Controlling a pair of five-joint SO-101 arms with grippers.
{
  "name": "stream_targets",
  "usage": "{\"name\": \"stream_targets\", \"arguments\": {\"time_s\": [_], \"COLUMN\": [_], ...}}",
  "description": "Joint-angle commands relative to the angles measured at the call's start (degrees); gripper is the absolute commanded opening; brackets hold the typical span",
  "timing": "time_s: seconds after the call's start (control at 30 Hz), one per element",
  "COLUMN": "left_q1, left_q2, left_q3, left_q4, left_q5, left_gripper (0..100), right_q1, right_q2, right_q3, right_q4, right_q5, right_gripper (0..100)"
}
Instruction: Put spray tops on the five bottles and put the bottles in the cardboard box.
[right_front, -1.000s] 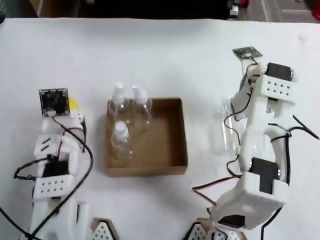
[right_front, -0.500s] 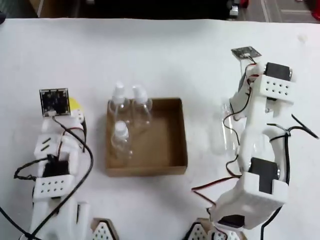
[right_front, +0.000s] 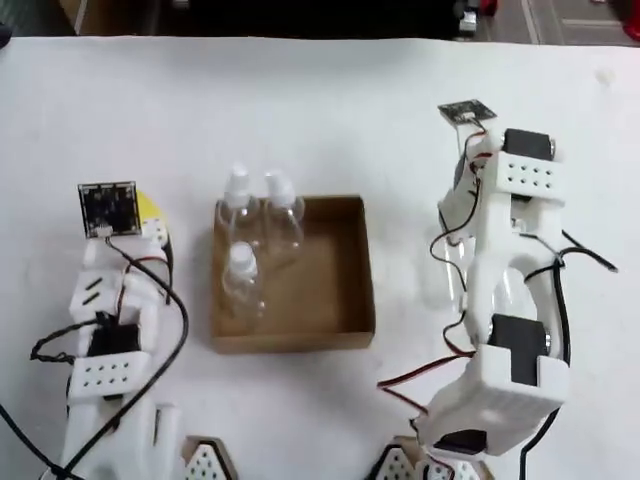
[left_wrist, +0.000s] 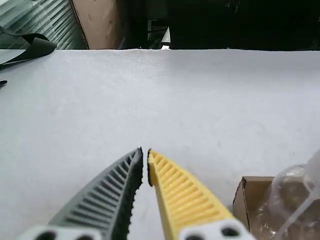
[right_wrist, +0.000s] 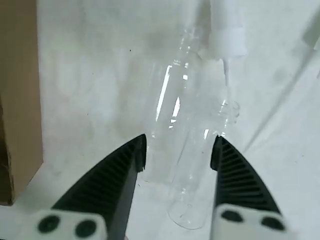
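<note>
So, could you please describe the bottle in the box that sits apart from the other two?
Find the cardboard box in the middle of the table. Three clear bottles with white spray tops line its side toward the left arm. This bottle is alone, nearer the arms' bases; the other two pair up at the far wall.

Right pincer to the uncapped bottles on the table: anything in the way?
Nothing visible. The right pincer is open, and the two uncapped bottles lie side by side on the table just ahead of its tips. The spray top lies beyond their necks, not between the pincer and the bottles.
</note>
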Motion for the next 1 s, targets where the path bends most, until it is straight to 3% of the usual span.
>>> {"name": "stream_targets", "arguments": {"time_s": [0.0,0.3,0.97], "left_q1": [0.6,0.5,0.5], "left_q2": [0.1,0.1,0.1], "left_q3": [-0.6,-0.6,-0.6], "left_q4": [-1.8,-1.8,-1.9], "left_q5": [-0.5,-0.5,-0.5], "left_gripper": [2,2,2], "right_q1": [-0.5,-0.4,-0.8], "right_q2": [-0.4,-0.4,5.8], "right_q3": [1.1,6.3,7.6], "right_q4": [-2.4,-7.8,-7.8], "right_q5": [-0.6,-0.6,-0.6], "right_gripper": [18.7,18.7,18.7]}}
